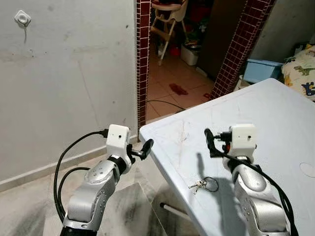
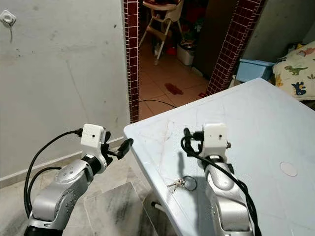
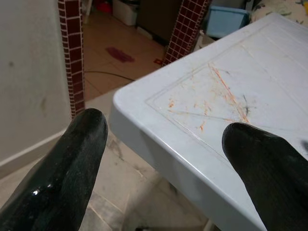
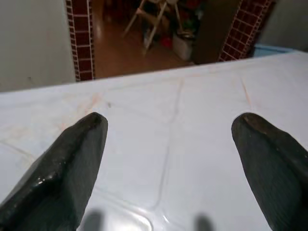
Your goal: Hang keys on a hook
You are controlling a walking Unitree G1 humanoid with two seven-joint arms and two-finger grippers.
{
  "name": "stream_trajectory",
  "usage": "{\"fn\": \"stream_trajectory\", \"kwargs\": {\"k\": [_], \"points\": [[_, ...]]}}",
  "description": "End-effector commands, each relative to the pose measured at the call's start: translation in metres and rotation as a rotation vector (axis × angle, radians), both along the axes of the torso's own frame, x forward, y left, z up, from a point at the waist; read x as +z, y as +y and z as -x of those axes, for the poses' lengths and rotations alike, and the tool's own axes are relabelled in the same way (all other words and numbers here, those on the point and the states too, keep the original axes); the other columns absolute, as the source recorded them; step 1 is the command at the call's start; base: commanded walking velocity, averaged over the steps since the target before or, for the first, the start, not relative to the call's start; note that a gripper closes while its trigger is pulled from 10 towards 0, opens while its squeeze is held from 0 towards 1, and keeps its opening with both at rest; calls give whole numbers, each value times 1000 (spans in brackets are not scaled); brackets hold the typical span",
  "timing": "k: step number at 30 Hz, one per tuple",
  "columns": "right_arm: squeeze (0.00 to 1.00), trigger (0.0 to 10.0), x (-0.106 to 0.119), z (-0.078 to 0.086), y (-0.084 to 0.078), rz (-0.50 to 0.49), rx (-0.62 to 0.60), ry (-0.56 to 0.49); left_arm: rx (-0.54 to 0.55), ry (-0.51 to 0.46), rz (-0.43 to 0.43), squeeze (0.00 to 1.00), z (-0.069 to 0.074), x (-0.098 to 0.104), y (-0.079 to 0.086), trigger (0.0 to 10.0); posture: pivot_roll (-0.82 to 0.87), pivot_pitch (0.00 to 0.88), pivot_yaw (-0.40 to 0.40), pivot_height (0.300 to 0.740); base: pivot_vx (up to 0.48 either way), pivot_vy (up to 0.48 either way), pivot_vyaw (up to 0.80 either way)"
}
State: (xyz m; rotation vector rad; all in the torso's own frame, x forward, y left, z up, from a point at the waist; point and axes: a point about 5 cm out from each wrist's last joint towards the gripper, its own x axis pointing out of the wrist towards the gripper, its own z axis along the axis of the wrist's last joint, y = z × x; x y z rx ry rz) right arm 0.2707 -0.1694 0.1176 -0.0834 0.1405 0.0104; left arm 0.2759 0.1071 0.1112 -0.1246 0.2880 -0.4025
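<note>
Keys near table edge, right end effector above (spread wide)

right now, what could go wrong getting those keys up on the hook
1. The keys lie close to the table edge, below and behind the open right tool; a clumsy reach could knock them to the floor.
2. The hook sits high on the wall, far left, so the carry is long and a loose grip may drop them.

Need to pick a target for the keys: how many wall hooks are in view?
1: a white hook high on the grey wall, left of the doorway, far from the keys on the table.
</note>
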Motion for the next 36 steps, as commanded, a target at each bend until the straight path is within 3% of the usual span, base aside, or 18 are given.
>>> {"fn": "stream_trajectory", "kwargs": {"k": [1, 36], "points": [[0, 10000, 5, 0, -4, 2, -8, -11, -1, -5, -7, 0, 0, 0, -1, 10000, 84, 0, -82, 740, 0, 0, 0], [0, 10000, 4, -2, -2, -5, -9, 7, -18, -13, 0, 0, -3, 1, -5, 10000, 74, 0, -71, 740, -27, 0, 0]]}}
